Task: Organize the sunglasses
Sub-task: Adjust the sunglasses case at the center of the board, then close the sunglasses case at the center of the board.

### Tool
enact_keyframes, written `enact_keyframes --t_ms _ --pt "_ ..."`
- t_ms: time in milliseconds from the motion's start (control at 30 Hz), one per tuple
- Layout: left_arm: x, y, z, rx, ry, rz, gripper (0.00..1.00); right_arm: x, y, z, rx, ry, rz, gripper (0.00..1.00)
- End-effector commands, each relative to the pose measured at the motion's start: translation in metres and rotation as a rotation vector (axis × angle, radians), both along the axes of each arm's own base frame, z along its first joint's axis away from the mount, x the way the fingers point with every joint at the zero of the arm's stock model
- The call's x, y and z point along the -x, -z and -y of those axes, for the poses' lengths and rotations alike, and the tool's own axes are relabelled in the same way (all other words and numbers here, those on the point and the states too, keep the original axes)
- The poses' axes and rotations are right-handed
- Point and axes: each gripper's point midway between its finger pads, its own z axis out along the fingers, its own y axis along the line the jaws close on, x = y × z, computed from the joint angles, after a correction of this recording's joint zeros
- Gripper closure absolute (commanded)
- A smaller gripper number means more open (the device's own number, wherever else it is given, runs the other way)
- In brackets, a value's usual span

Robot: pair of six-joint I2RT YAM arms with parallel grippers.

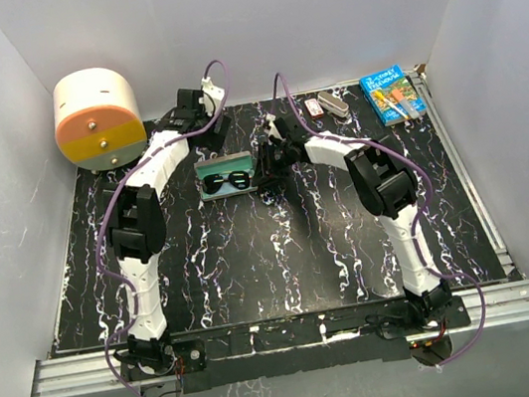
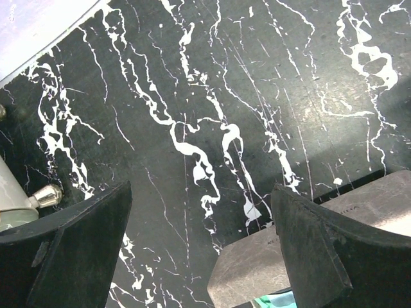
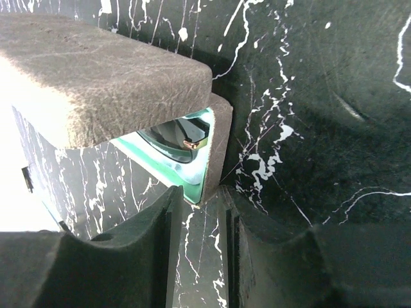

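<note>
Sunglasses [image 1: 228,180] lie inside the case [image 1: 238,158], its lid [image 3: 103,70] half raised; we judge only the closing is left. Beyond the case our left hand [image 2: 200,205] is spread wide. At the case's right end our right hand [image 3: 200,212] is narrowed, but we cannot tell whether it grips.

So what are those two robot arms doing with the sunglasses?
The black sunglasses are lying inside the open grey case on the table. The right tool sits at the case's right end with its jaws close together. It is hard to tell whether it is pinching the edge. The left tool hangs wide open near the case, holding nothing. The case is not closed yet.
</note>
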Motion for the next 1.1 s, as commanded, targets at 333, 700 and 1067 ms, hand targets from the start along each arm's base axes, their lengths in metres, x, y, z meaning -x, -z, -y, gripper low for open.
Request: enact_keyframes --t_ms 333,700,1067 --pt "0.025 -0.013 0.016 0.031 0.039 -0.019 0.13 -0.018 -0.002 0.0 0.067 0.041 0.028 0.78" --pt "0.037 -0.008 0.021 0.072 0.049 -0.053 0.13 -0.019 -0.001 -0.008 0.08 0.038 0.028 0.92" --pt "0.059 0.005 0.035 0.082 0.076 -0.11 0.15 -0.017 0.006 -0.004 0.104 0.085 -0.006 0.92"
